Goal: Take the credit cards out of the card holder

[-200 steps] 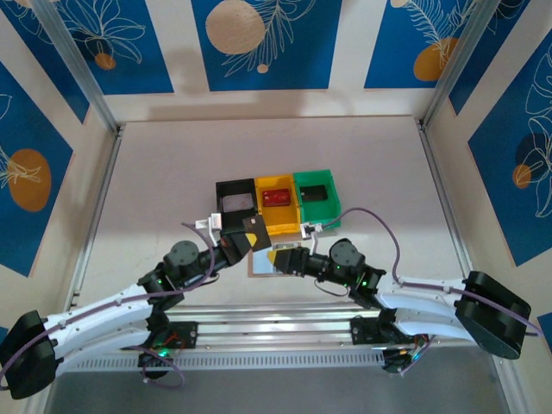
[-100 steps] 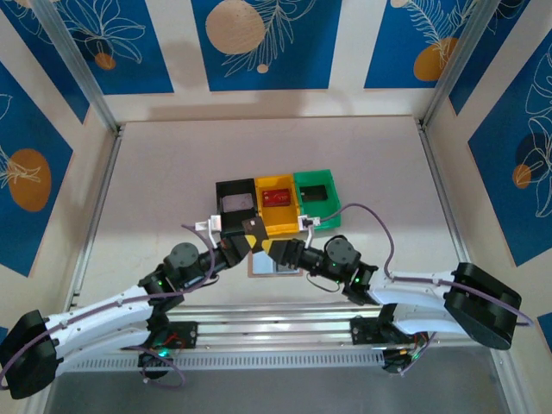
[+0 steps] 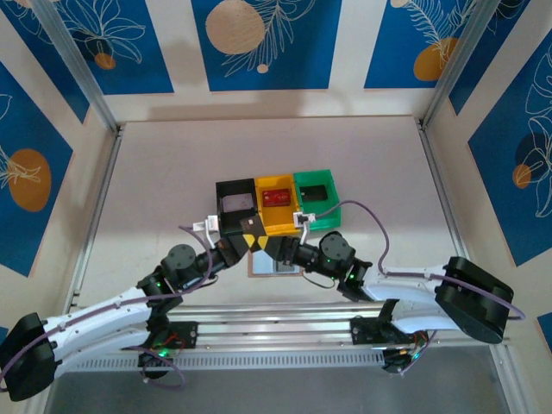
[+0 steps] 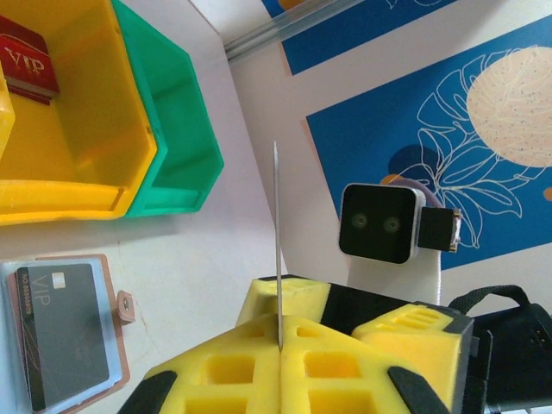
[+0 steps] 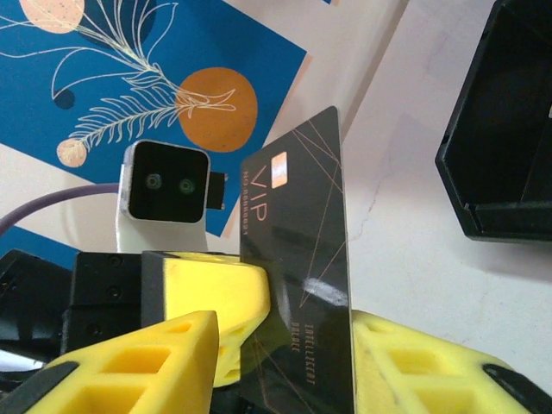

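Observation:
My left gripper (image 4: 279, 323) is shut on a black VIP credit card (image 5: 297, 233), which stands upright and shows edge-on (image 4: 277, 224) in the left wrist view. My right gripper (image 5: 289, 332) faces it, open. Its yellow fingers (image 5: 138, 362) stand on either side of the card, and the left one is still apart from it. In the top view both grippers meet (image 3: 263, 245) just in front of the bins. The tan card holder (image 4: 118, 345) lies open on the table below them, with another black card (image 4: 65, 332) in its pale pocket. A dark red card (image 4: 26, 60) lies in the yellow bin (image 4: 129, 129).
Three bins stand in a row just beyond the grippers: black (image 3: 235, 203), yellow (image 3: 276, 211) and green (image 3: 315, 197). The card holder (image 3: 276, 266) lies right in front of them. Aluminium rails and blue-patterned walls border the pale table (image 3: 155, 181).
My right gripper has moved left up to the left gripper, and its jaws have narrowed around the held black card. The left gripper has stayed shut and nearly still.

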